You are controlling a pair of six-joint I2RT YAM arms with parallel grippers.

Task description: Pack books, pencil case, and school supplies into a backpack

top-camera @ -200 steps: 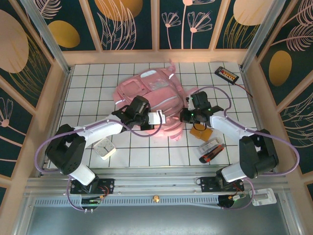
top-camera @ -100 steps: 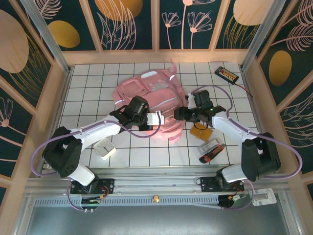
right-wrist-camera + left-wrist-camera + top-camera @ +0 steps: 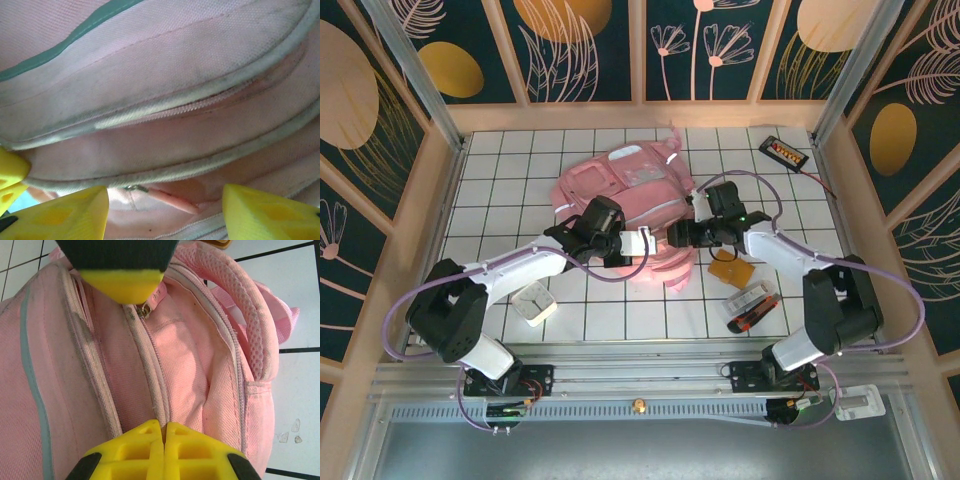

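**Backpack lies mid-table, one gripper pinching its zip edge**

The backpack (image 3: 620, 195), light pink and by far the largest thing we see, lies flattened in the middle of the white tiled table (image 3: 500, 170), its straps bunched on the near side. Close up, its fabric (image 3: 195, 370) looks grubby along the piping, with a grey-green stripe running down one panel. We can read no brand or label on it in any view.

The left gripper (image 3: 642, 240) reaches in from the left over the bag's near edge. Its yellow pads (image 3: 145, 442) are clamped together, and the zip seam runs straight into the line where they meet, so we take it to be pinching the backpack there. The right gripper (image 3: 682, 236) comes in from the opposite side, and its tips are close to the left one's. Its jaws stand apart, and its pads (image 3: 60, 212) hold nothing. Between them lies a pink zip pull (image 3: 167, 197).

On the right, near the bag, an orange-brown notebook (image 3: 731, 270) lies flat. Just nearer us is a clear plastic-wrapped pack (image 3: 752, 305) with dark contents.

A small white item (image 3: 533, 303) rests beside the left arm. A black device (image 3: 785, 152) sits in the far right corner, and its orange markings are too small for us to read.
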